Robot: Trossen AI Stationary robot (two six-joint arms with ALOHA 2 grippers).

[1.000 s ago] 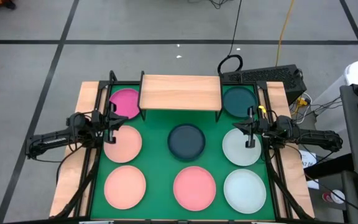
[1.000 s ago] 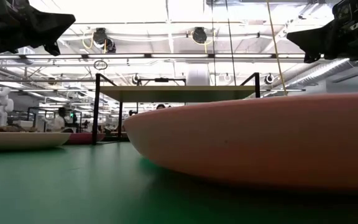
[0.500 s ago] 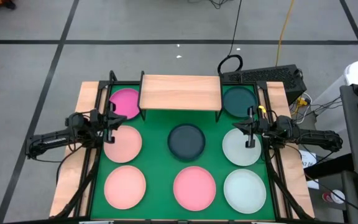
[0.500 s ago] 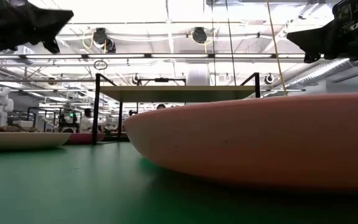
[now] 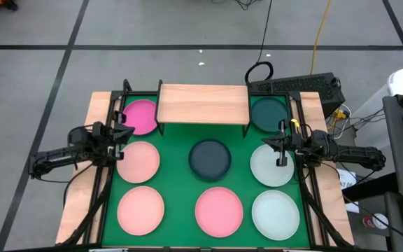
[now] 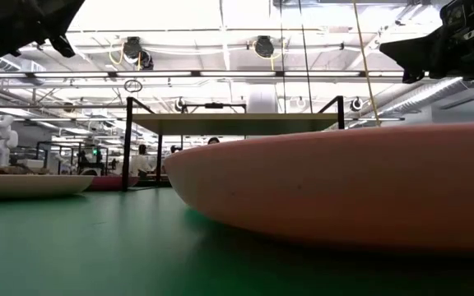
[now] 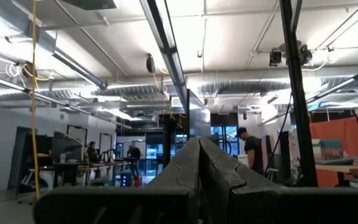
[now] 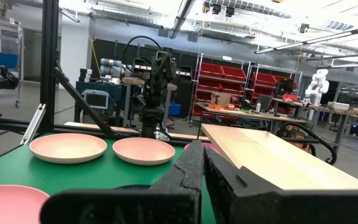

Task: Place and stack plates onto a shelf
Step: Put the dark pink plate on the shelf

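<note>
Eight plates on the green table (image 5: 180, 140), none on the shelf (image 5: 203, 103) yet, so I'd call this the very start: first pick not made. Shelf sits at the table's far edge, centred, board empty. Layout from above: hot pink plate (image 5: 140, 115) at the shelf's left end, dark teal plate (image 5: 269, 113) at its right end, another dark teal plate (image 5: 210, 158) mid-table just in front of the shelf, salmon plate (image 5: 138, 161) at left middle, pale mint plate (image 5: 270, 165) at right middle, and three more along the near edge. Left tool (image 5: 121, 133) hangs above the table's left border, between the hot pink plate and the salmon plate; its wrist view shows the two fingers pressed together with nothing held. Right tool (image 5: 281, 145) hangs over the far rim of the pale mint plate, fingers likewise together and empty (its wrist view looks across the table at the shelf board and the left arm beyond). Key relation: each arm has a plate almost directly beneath its tool and the shelf lies inward and away from it, so either could go first. Left looks marginally better placed for the hot pink plate, which is just beside the shelf leg. Both tools must open before any grasp.
</note>
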